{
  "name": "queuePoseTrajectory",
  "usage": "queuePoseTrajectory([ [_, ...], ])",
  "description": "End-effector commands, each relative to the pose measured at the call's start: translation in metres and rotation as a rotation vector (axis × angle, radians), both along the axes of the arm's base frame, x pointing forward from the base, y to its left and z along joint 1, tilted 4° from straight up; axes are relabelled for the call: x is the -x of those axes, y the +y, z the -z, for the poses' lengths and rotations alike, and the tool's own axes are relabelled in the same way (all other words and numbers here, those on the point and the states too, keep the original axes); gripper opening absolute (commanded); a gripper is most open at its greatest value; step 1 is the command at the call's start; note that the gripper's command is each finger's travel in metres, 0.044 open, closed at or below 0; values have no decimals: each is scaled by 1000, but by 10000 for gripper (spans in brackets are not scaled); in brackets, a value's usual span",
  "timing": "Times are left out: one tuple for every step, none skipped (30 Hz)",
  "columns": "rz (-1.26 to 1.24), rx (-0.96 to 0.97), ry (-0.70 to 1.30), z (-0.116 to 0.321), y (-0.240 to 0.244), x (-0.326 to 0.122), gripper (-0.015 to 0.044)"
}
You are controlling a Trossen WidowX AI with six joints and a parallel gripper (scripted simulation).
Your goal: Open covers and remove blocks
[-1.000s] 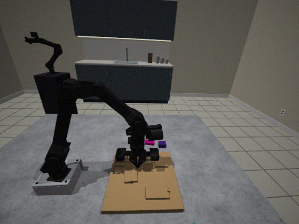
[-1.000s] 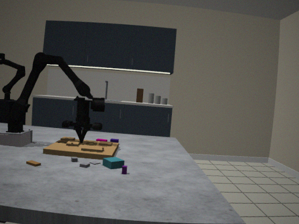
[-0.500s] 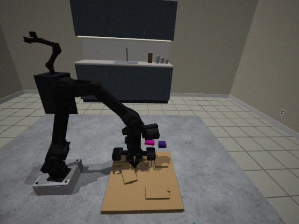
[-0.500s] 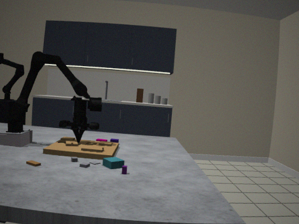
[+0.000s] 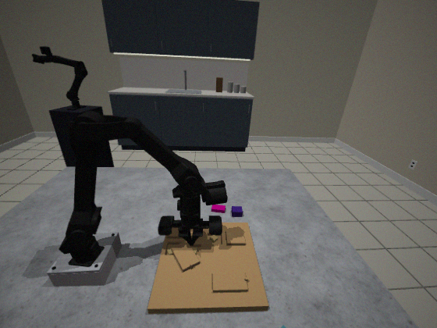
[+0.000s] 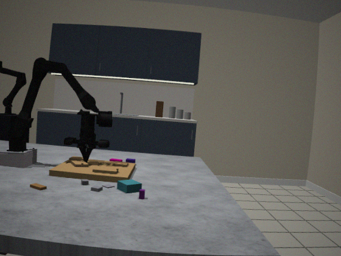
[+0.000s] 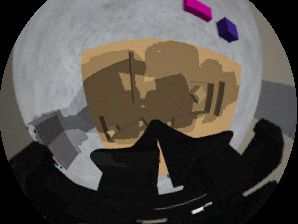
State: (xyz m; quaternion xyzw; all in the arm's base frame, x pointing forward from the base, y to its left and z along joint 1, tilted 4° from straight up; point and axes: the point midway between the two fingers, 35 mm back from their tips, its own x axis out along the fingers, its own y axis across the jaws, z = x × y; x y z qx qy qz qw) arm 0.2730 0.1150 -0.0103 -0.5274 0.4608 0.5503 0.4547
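A black robot arm (image 5: 154, 150) (image 6: 74, 85) points its claw (image 5: 191, 241) (image 6: 86, 160) (image 7: 154, 123) down at a wooden puzzle board (image 5: 234, 301) (image 6: 88, 176) (image 7: 150, 46) on a gray table (image 5: 324, 281) (image 6: 189, 219) (image 7: 45, 60), the claw's tips closed together with nothing between them. Beside the tips, a tilted cover (image 5: 186, 258) (image 6: 80, 163) sits askew on the board. A second cover (image 5: 230, 282) (image 6: 105, 170) lies square near the board's front edge, and a third (image 5: 236, 237) (image 6: 120, 164) lies toward the back. Whether any well holds a block cannot be told beneath the covers and the arm's shadow. Beyond the board's back edge, a magenta block (image 5: 218, 208) (image 6: 116, 160) (image 7: 198, 9) and a purple-blue block (image 5: 236, 211) (image 6: 130, 160) (image 7: 227, 29) rest on the table, apart from each other. In front of the board lie a teal block (image 6: 129, 186), an orange piece (image 6: 38, 186) and small gray pieces (image 6: 97, 189), with a violet block (image 6: 142, 194) upright nearby.
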Motion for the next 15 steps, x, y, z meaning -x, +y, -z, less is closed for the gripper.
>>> queuePoseTrajectory([
  [4, 5, 8, 2, -3, 6, 0],
  [4, 5, 8, 2, -3, 8, 0],
  [4, 5, 8, 2, -4, 9, 0],
  [4, 5, 8, 2, -4, 10, 0],
  [4, 5, 9, 2, -4, 11, 0],
  [4, 6, 9, 2, -5, 12, 0],
  [4, 6, 9, 2, -5, 14, 0],
  [4, 6, 9, 2, -6, 15, 0],
  [4, 6, 9, 2, -6, 16, 0],
  [4, 6, 9, 2, -7, 17, 0],
  [4, 6, 9, 2, -7, 18, 0],
  [4, 6, 9, 2, -8, 19, 0],
  [4, 6, 9, 2, -8, 21, 0],
  [4, 6, 9, 2, -9, 22, 0],
  [4, 6, 9, 2, -9, 22, 0],
])
